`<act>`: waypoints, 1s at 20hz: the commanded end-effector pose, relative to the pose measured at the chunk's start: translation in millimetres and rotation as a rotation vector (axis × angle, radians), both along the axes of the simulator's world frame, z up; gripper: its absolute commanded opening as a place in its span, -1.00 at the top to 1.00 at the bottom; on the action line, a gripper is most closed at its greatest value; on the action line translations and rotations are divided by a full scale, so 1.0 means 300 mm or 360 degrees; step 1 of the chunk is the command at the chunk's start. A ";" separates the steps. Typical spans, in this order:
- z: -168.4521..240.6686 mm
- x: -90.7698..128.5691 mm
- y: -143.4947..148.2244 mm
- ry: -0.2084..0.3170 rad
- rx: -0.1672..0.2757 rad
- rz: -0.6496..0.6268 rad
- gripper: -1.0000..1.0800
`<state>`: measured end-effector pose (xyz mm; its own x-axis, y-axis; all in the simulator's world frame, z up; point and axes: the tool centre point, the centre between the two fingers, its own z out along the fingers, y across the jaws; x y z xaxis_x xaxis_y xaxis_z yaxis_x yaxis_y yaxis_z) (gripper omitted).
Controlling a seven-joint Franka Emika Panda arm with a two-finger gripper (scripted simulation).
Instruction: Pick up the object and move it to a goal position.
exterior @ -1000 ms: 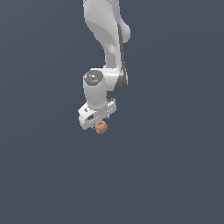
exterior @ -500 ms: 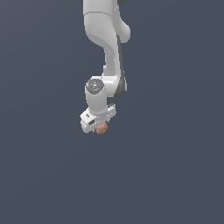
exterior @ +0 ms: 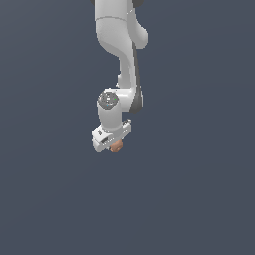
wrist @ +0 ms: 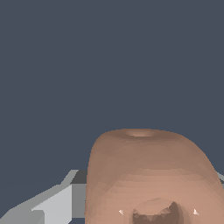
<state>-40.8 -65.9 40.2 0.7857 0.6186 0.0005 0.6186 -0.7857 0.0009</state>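
Note:
The object (exterior: 116, 146) is a small lumpy brown-orange ball, seen in the exterior view just under the white hand of my arm. My gripper (exterior: 115, 145) is shut on it, and the hand's body hides most of the fingers there. In the wrist view the object (wrist: 148, 175) fills the near part of the picture, rounded with a dimple on its far side. One grey finger (wrist: 57, 203) shows beside it, pressed against its side; the other finger is almost entirely hidden behind the ball.
The white arm (exterior: 119, 55) comes down from the upper edge of the exterior view. Around it there is only a uniform dark grey-blue background, with no other object or surface edge showing.
The hand has come down over the ball, and the wrist has turned a little over the last second. The ball is now in the grip.

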 end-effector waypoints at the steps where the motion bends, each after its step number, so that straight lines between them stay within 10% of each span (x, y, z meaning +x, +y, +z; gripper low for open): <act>1: -0.003 -0.001 0.002 0.0002 0.0001 0.0001 1.00; 11: 0.009 -0.002 0.047 0.0000 0.0000 0.0000 1.00; 20: 0.057 -0.010 0.290 0.0000 0.0000 0.0001 1.00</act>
